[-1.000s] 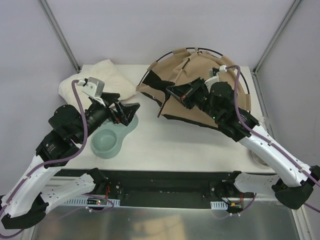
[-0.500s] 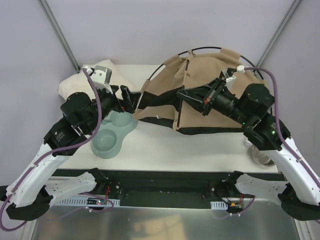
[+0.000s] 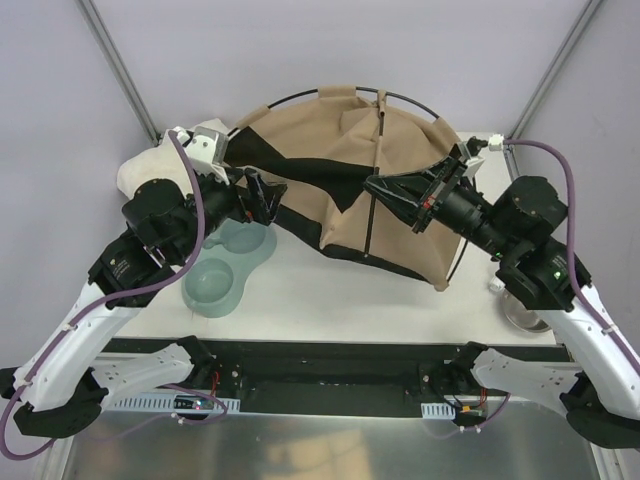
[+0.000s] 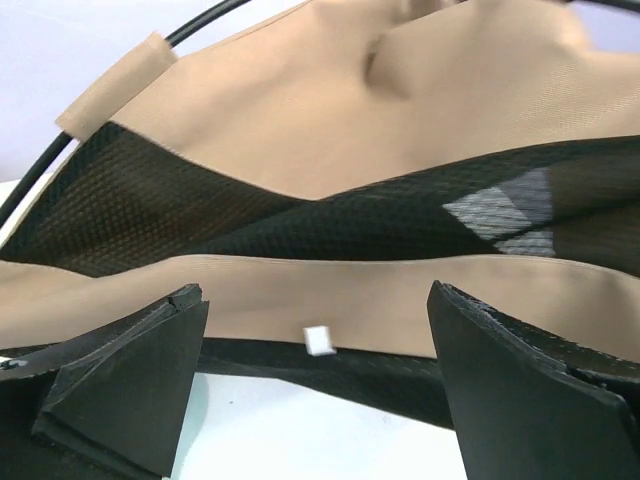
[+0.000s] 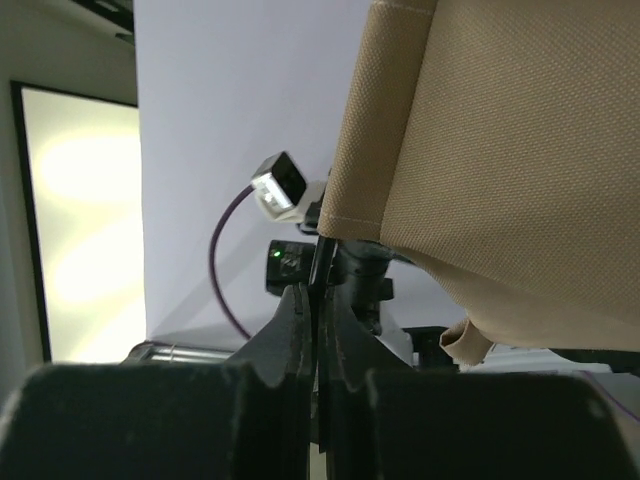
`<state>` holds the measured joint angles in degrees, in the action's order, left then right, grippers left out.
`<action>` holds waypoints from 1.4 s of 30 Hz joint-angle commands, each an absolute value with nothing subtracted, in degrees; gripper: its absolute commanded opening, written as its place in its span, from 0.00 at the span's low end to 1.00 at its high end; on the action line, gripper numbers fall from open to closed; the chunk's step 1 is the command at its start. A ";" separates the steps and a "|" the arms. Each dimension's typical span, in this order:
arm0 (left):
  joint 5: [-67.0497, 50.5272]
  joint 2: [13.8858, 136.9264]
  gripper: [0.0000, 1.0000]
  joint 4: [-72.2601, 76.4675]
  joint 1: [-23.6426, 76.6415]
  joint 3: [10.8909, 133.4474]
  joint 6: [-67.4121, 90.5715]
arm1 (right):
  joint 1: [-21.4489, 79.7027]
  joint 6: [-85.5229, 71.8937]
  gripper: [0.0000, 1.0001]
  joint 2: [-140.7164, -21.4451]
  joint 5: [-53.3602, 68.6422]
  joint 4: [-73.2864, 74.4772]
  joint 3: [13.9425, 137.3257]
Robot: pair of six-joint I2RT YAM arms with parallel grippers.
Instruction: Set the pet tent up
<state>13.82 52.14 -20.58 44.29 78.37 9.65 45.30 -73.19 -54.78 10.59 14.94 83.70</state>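
Note:
The pet tent [image 3: 335, 150] stands half raised at the back of the table: tan fabric, a black mesh panel [image 3: 270, 160], and thin black poles arching over it. My right gripper [image 3: 374, 188] is shut on a thin black pole [image 5: 322, 255] that runs down the tent's front. The tan fabric [image 5: 500, 130] hangs just above that gripper [image 5: 318, 335]. My left gripper [image 3: 263, 197] is open at the tent's lower left edge. In the left wrist view the tan hem [image 4: 400, 290] and a small white tag [image 4: 318, 340] lie just beyond my open left gripper [image 4: 315, 305], untouched.
A white fluffy cushion [image 3: 138, 172] lies at the back left behind the left arm. A pale green double bowl [image 3: 215, 280] sits at the front left. Part of a metal bowl [image 3: 520, 312] shows at the right edge under the right arm.
The right arm swung right and lifted the pole, and the tent spread leftward and rose. The left gripper barely moved and is at the tent's left edge.

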 commanded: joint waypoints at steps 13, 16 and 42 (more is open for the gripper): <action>-9.29 50.89 0.92 -14.43 44.56 68.83 10.81 | 44.56 -59.16 0.00 -50.27 -2.36 -2.63 69.44; -14.31 50.63 0.92 -9.95 44.56 65.49 11.07 | 44.47 -57.83 0.00 -50.71 -3.86 -3.16 69.35; -12.14 55.37 0.83 15.73 47.55 59.24 -1.05 | 44.56 -57.30 0.00 -54.67 -9.76 -7.47 69.52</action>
<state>-15.88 55.24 10.22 46.81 57.28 2.72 45.08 -59.31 -54.41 -7.44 -2.52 68.75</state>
